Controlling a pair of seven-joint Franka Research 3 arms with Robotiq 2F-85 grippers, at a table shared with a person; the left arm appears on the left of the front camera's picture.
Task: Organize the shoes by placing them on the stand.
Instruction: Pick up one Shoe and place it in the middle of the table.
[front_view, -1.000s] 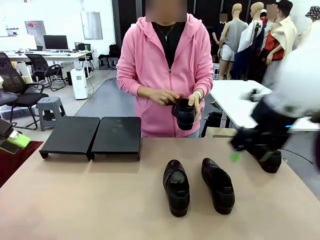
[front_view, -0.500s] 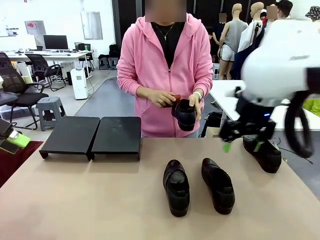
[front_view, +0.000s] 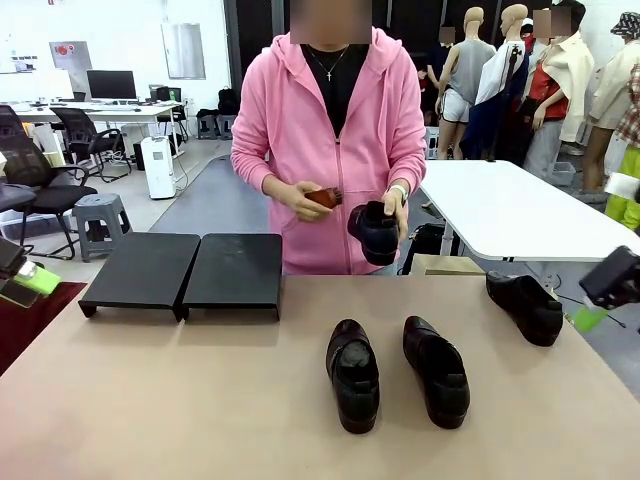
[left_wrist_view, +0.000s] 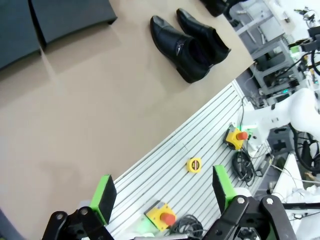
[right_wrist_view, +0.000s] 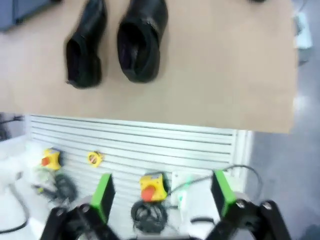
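Two black glossy shoes (front_view: 353, 375) (front_view: 436, 370) lie side by side on the tan table, toes away from me. A third shoe (front_view: 524, 305) lies near the right edge. The person in pink holds another shoe (front_view: 375, 232) in one hand and a brown brush (front_view: 322, 197) in the other. The stand (front_view: 235, 272) sits bare at the far left of the table. My right gripper (front_view: 600, 295) hangs off the table's right edge, open (right_wrist_view: 163, 195), looking down on the shoe pair (right_wrist_view: 142, 42). My left gripper (front_view: 20, 280) sits at the left edge, open (left_wrist_view: 163, 192), well away from the shoes (left_wrist_view: 180, 47).
The table's near edge drops to a slotted aluminium base (left_wrist_view: 200, 150) carrying yellow emergency-stop boxes (right_wrist_view: 151, 186) and cables. A white table (front_view: 510, 215) stands behind on the right. Bare tabletop (front_view: 180, 400) stretches between the stand and the shoes.
My right arm has pulled back from over the shoe near the right edge to beyond the table's right side. The person's hand has lifted the brush off the held shoe.
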